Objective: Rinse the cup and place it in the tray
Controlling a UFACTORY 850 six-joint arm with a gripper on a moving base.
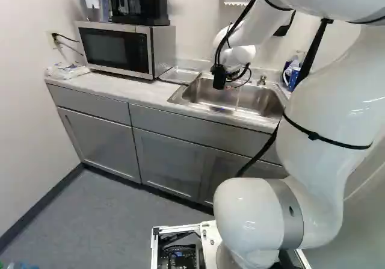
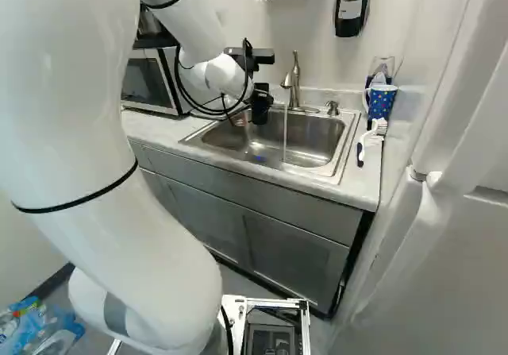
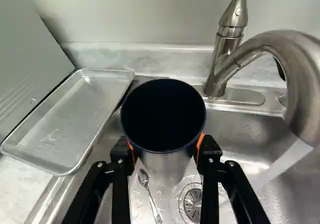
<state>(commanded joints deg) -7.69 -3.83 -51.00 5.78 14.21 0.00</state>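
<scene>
In the right base view my gripper (image 2: 260,105) hangs over the left part of the sink (image 2: 317,142). Seen from the wrist, the gripper (image 3: 166,151) has its orange pads on both sides of a cup (image 3: 167,161) with a dark inside and a metallic outer wall. The cup's mouth faces the wrist camera. Water (image 3: 285,165) runs from the faucet (image 3: 280,41) beside the cup, apart from it. A shallow metal tray (image 3: 70,119) lies on the counter at the sink's edge, on the side away from the faucet; nothing is in it.
A spoon (image 3: 149,194) lies near the drain (image 3: 193,204) in the sink. Beyond the tray stands a microwave (image 1: 117,49). A blue mug (image 2: 381,101) and a white-and-dark brush (image 2: 371,140) are on the counter right of the sink. A soap dispenser (image 2: 352,1) hangs on the wall.
</scene>
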